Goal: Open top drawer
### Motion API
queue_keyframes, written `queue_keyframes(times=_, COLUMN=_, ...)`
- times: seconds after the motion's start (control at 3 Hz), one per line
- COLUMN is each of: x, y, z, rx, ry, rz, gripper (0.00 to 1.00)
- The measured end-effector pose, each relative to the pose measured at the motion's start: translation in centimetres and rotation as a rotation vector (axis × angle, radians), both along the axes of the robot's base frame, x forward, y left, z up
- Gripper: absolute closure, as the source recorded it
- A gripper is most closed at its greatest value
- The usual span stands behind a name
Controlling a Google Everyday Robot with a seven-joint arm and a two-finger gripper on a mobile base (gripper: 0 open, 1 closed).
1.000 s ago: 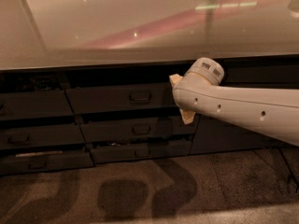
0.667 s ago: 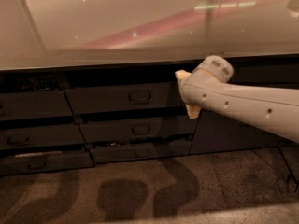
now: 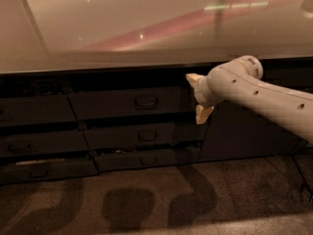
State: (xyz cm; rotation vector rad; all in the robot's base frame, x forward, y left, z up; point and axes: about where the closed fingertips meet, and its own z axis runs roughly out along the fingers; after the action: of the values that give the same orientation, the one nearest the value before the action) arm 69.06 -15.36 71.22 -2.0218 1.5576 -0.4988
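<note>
End effector (image 3: 198, 97) hangs in front of the right end of the top drawer (image 3: 107, 104), just under the overhanging edge of the desk (image 3: 146, 28). Its two cream fingers (image 3: 192, 78) are spread well apart, one pointing up and left near the desk edge, the other pointing down toward the seam below the drawer front. Nothing sits between them, and whether either tip touches the drawer face cannot be told. The pale arm (image 3: 264, 94) behind it comes in from the right, crossing the plain cabinet door (image 3: 244, 136).

The top drawer is the wide dark front directly under the desk, in the middle column. Its small pull handle (image 3: 145, 102) sits at the centre, well left of the end effector and apart from it. Two shorter drawer fronts lie below it, the middle drawer (image 3: 117, 137) and the bottom drawer (image 3: 146, 159), each with a like handle. A further stack of dark drawers (image 3: 34, 110) stands to the left. The desk top is glossy and pale, with a pink streak reflected across it. Dark shadows fall on the speckled floor (image 3: 254, 195) in front of the cabinets.
</note>
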Motion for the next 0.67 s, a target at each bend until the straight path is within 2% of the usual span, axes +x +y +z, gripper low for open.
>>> queue_keyframes(times=0.33, x=0.65, y=0.85, z=1.58, rx=0.056, ry=-0.015, rz=0.027, gripper=0.00)
queue_keyframes(times=0.67, x=0.61, y=0.87, z=1.49, rx=0.054, ry=-0.014, rz=0.028, gripper=0.00)
